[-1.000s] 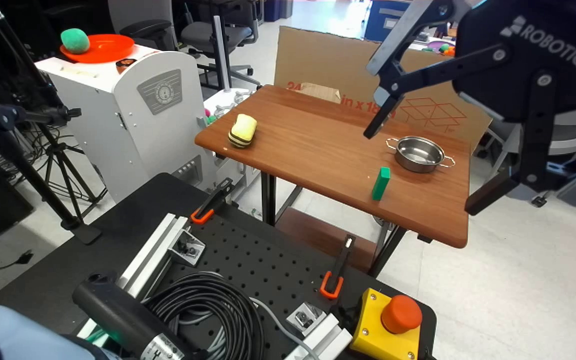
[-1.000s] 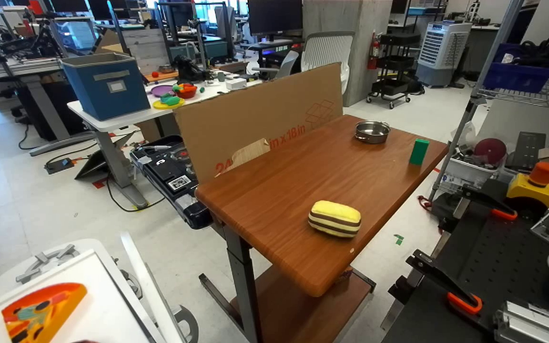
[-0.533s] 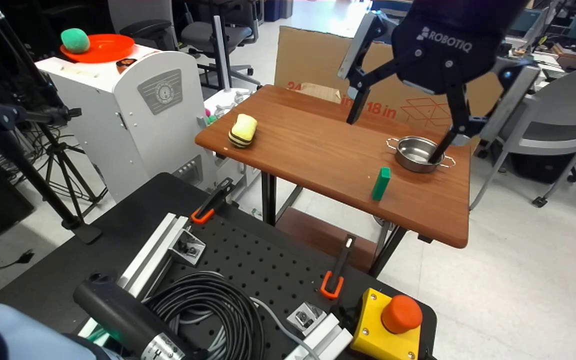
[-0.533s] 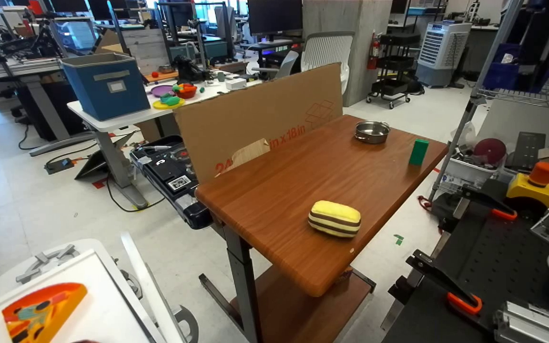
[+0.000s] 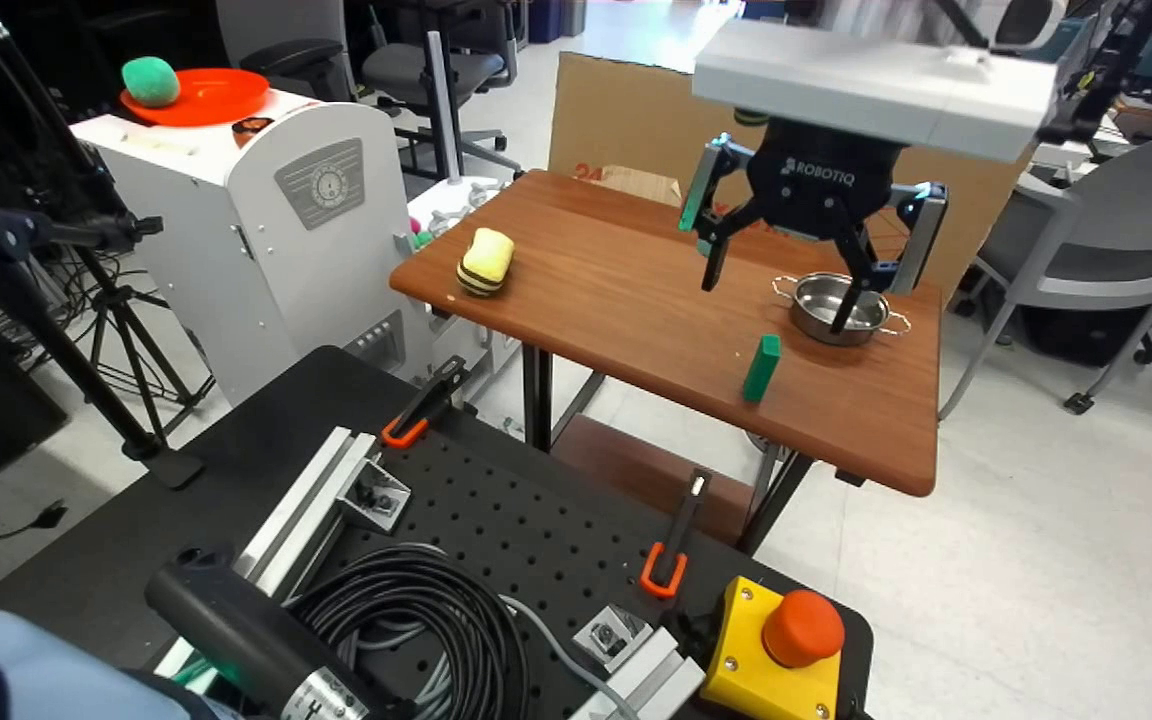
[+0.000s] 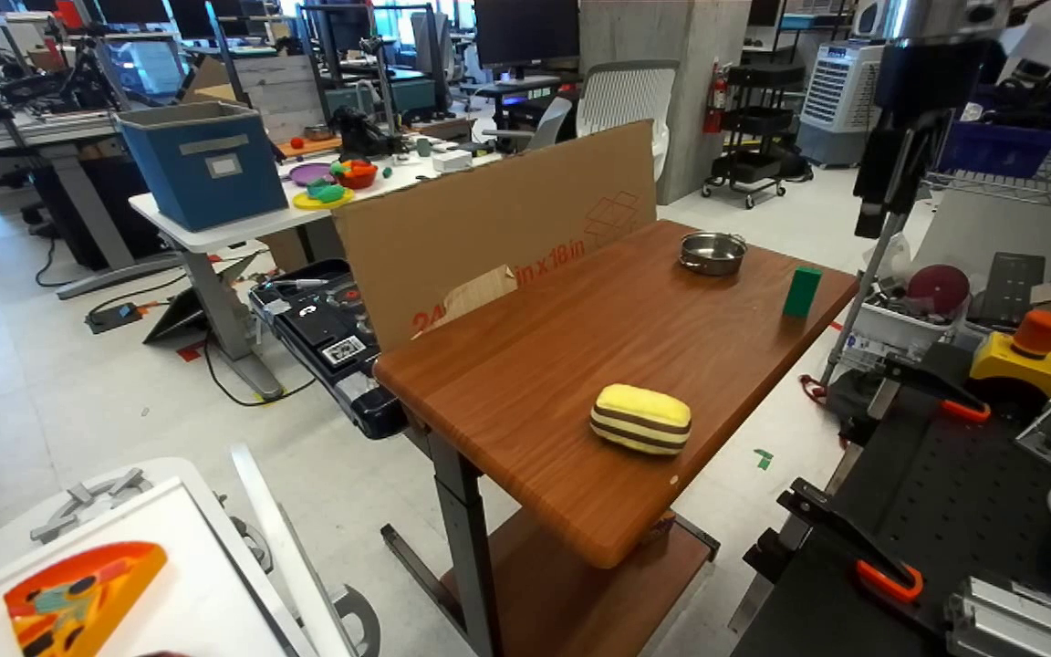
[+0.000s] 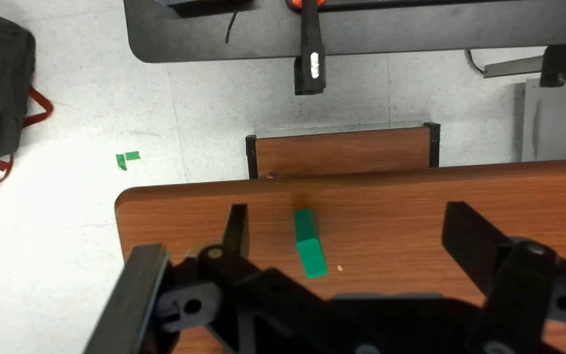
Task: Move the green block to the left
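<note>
The green block [image 5: 762, 368] stands upright on the brown wooden table [image 5: 616, 270], close to the edge beside the black bench. It also shows in an exterior view [image 6: 801, 291] and in the wrist view [image 7: 311, 251]. My gripper [image 5: 774, 306] is open and empty, pointing down above the table. In the wrist view my gripper [image 7: 348, 216] has its fingers wide apart, and the block appears between them, nearer the left finger [image 7: 236, 228]. In an exterior view my gripper [image 6: 872, 219] hangs higher than the block and apart from it.
A metal bowl [image 5: 816, 320] with two handles stands near the block, partly behind one finger. A yellow striped soft object [image 5: 486, 262] lies at the table's far end. A cardboard sheet [image 6: 507, 210] stands along one long edge. The black bench [image 5: 496, 500] carries clamps [image 5: 671, 540].
My gripper has come from the upper right to above the table by the block and bowl, moving away from the camera. It has entered both exterior views more fully. The block has not moved.
</note>
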You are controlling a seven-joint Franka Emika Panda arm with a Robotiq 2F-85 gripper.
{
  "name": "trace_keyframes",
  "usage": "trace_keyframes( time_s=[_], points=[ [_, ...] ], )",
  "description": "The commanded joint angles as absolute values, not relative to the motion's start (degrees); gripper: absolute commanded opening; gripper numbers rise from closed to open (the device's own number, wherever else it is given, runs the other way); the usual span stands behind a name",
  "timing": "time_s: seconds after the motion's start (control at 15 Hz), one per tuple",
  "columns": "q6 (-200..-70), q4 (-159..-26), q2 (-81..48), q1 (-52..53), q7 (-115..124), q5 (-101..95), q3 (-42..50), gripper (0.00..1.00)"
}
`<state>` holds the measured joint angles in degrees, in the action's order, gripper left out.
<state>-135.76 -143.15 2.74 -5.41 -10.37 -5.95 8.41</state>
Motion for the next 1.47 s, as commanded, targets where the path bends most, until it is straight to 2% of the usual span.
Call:
trace_keyframes(
  time_s=[0.0,0.73,0.8,0.87,0.93,1.13,1.4],
  points=[
    [-138.4,-137.5,-6.4,-6.4,-9.7,-7.2,8.2,1.0],
    [-137.0,-124.6,-22.2,-5.4,-10.2,-8.3,6.1,1.0],
    [-136.4,-123.9,-23.0,-5.5,-10.7,-7.8,5.6,0.75],
    [-136.3,-123.4,-23.6,-5.4,-10.8,-7.8,5.3,0.72],
    [-136.3,-123.3,-24.0,-5.3,-10.7,-8.1,5.1,0.65],
    [-135.6,-122.9,-24.4,-5.2,-10.5,-8.4,4.9,0.4],
    [-132.2,-123.5,-22.3,-5.8,-10.9,-7.3,4.8,0.12]
  ],
)
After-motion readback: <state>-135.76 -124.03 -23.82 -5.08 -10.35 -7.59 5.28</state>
